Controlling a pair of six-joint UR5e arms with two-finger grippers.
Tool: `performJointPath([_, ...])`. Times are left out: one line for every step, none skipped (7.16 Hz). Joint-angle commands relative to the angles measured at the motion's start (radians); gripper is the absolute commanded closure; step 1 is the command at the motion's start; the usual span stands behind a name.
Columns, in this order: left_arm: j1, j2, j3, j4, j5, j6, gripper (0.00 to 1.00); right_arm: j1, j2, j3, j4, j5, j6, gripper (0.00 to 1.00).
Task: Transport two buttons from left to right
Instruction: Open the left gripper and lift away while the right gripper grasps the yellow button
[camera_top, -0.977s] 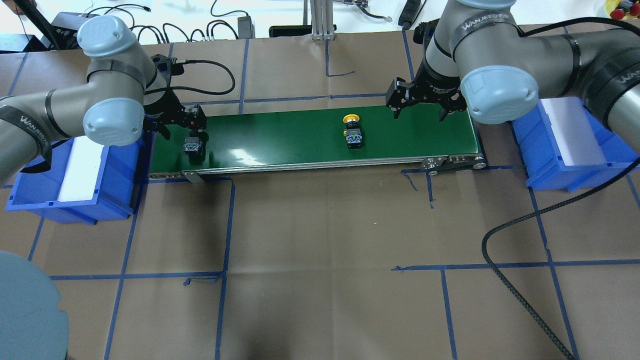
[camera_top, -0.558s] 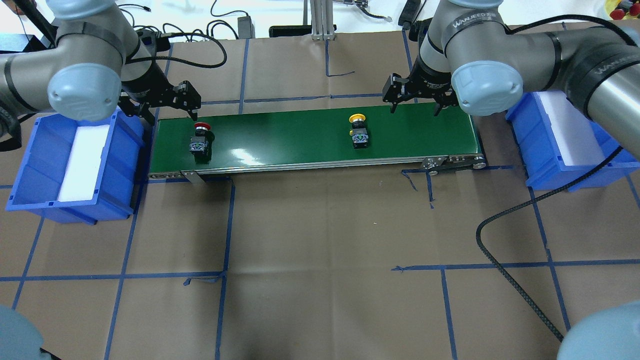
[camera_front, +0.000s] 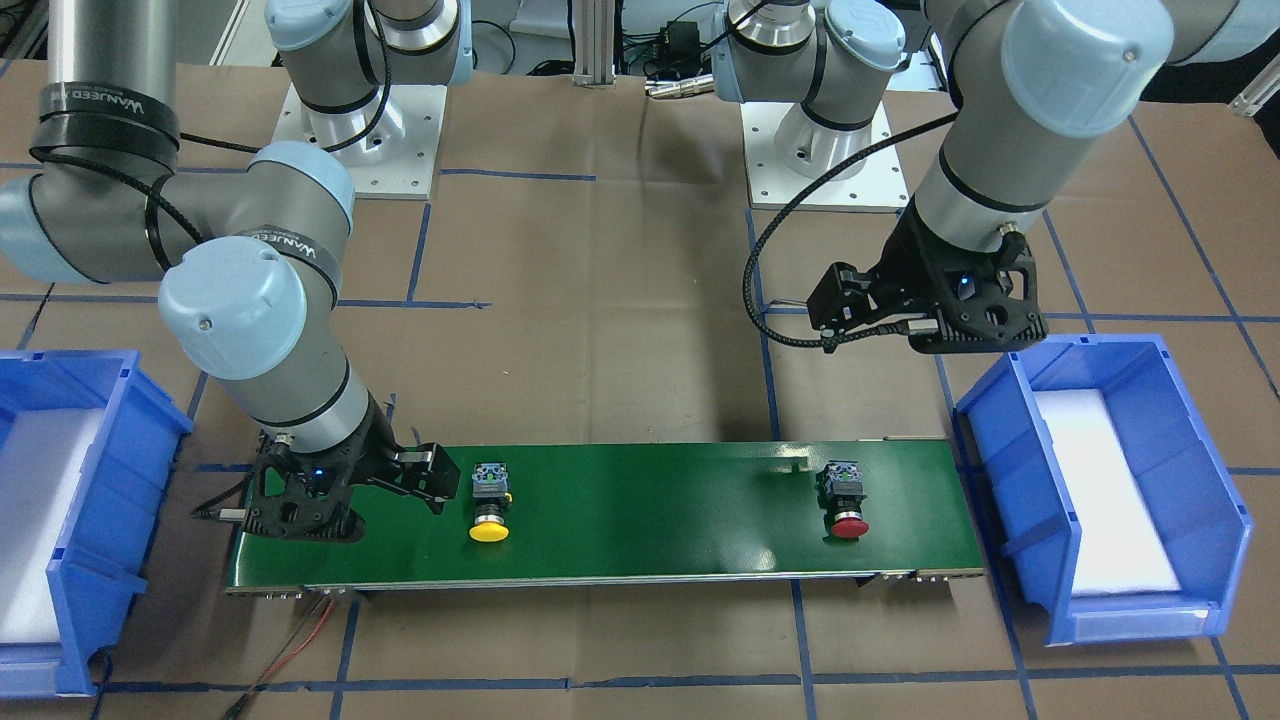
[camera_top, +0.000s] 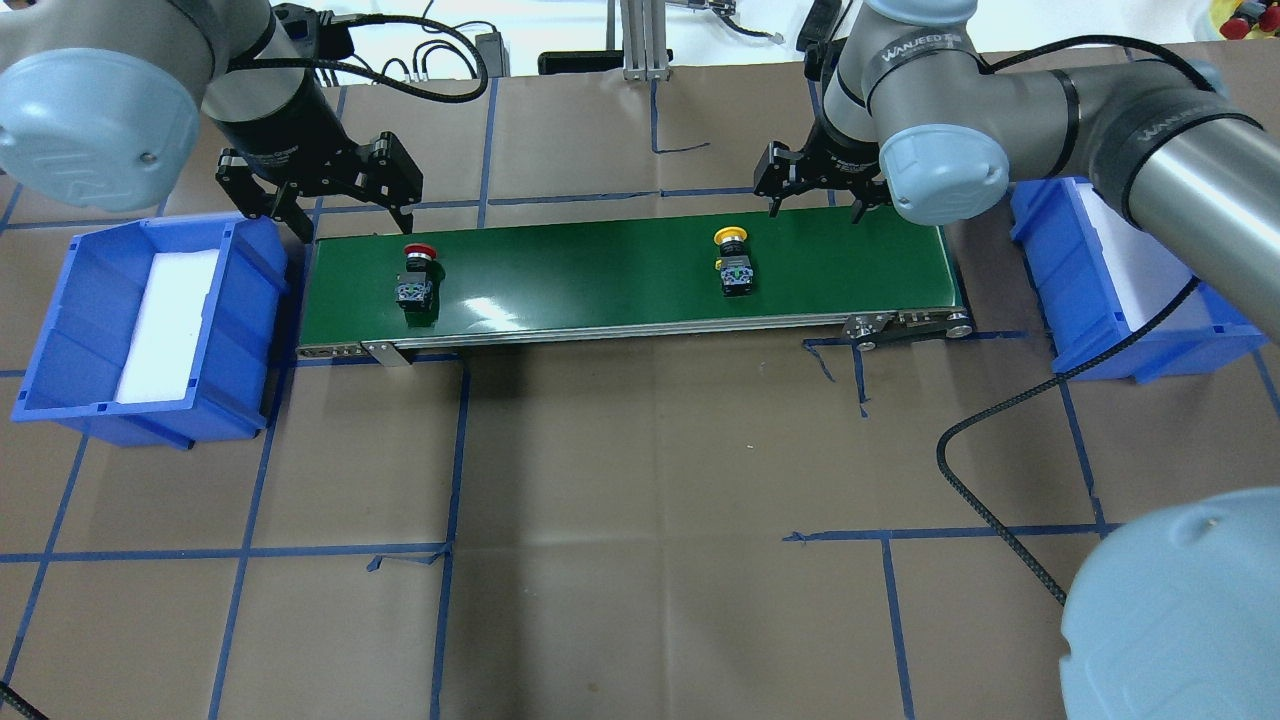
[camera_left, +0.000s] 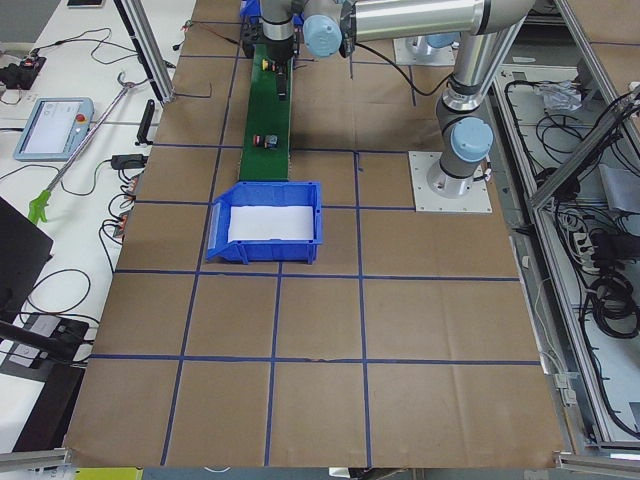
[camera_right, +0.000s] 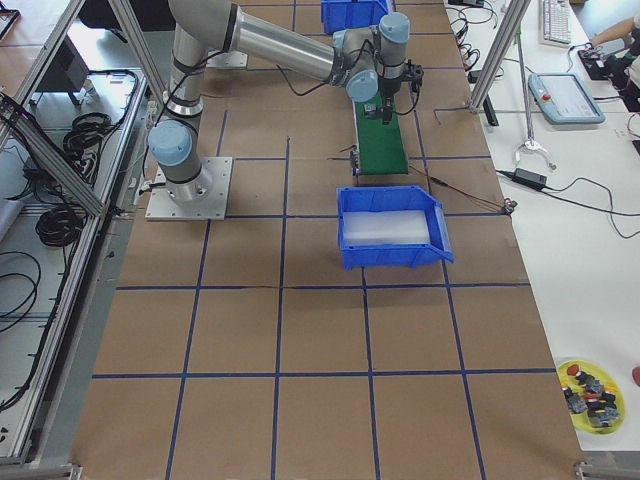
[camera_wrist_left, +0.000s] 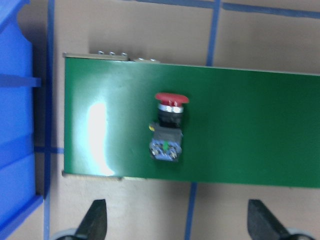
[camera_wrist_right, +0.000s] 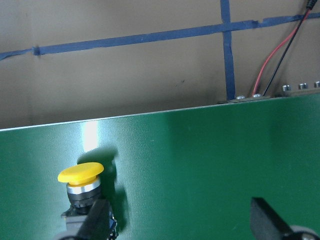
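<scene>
The red button (camera_top: 418, 275) lies on its side at the left end of the green conveyor belt (camera_top: 600, 280). The yellow button (camera_top: 735, 265) lies on the belt right of its middle. My left gripper (camera_top: 350, 215) is open and empty, raised behind the red button, which the left wrist view shows between and beyond the fingertips (camera_wrist_left: 96, 220). My right gripper (camera_top: 815, 200) is open and empty above the belt's far edge, just right of the yellow button (camera_wrist_right: 82, 192). In the front view the red button (camera_front: 845, 500) is at the right and the yellow one (camera_front: 490, 500) at the left.
A blue bin with a white foam liner (camera_top: 250, 300) stands off the belt's left end, another (camera_top: 1080, 300) off its right end. A black cable (camera_top: 1000, 420) loops over the table at the right. Blue tape lines mark the brown paper cover.
My left gripper has lifted and drawn back from the red button, which stays on the belt. Both buttons have shifted a little to the right. My right gripper moved slightly back.
</scene>
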Motion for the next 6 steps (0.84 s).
performJointPath([0.000, 0.007, 0.018, -0.041, 0.002, 0.004, 0.00, 0.015, 0.022, -0.001, -0.001, 0.027, 0.046, 0.01])
performJointPath([-0.002, -0.013, 0.062, -0.069, 0.001, -0.002, 0.00, 0.034, 0.033, -0.001, -0.002, 0.027, 0.048, 0.01])
performJointPath([-0.002, -0.027, 0.098, -0.105, 0.002, -0.003, 0.00, 0.041, 0.037, -0.001, -0.002, 0.027, 0.048, 0.01])
performJointPath([-0.002, -0.029, 0.110, -0.115, 0.002, -0.003, 0.00, 0.047, 0.042, -0.001, -0.004, 0.027, 0.046, 0.01])
performJointPath([-0.002, -0.027, 0.106, -0.133, 0.005, -0.003, 0.00, 0.055, 0.057, 0.006, -0.002, 0.026, 0.046, 0.01])
performJointPath([-0.003, -0.032, 0.109, -0.135, 0.001, -0.005, 0.00, 0.055, 0.069, 0.012, -0.002, 0.024, 0.045, 0.01])
